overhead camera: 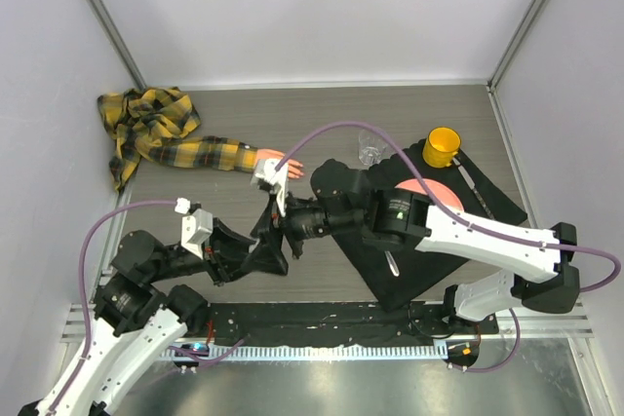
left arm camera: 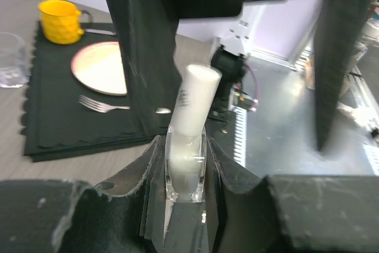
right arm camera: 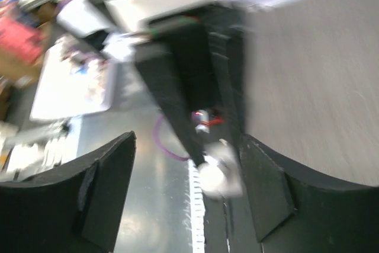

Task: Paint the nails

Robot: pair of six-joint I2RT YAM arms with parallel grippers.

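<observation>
A small clear bottle with a tall white cap stands tilted between the jaws of my left gripper, which is shut on its glass body. My right gripper is open, and its black fingers straddle the cap without pinching it. In the right wrist view the cap is a white blur close to the right-hand finger. From above, both grippers meet just in front of the peach-pink fake hand, which sticks out of a yellow-black plaid sleeve. The nails are too small to make out.
A black mat on the right carries a yellow cup, a pink plate partly under the right arm, and a fork. A clear glass stands beside the mat. White walls enclose the table on three sides.
</observation>
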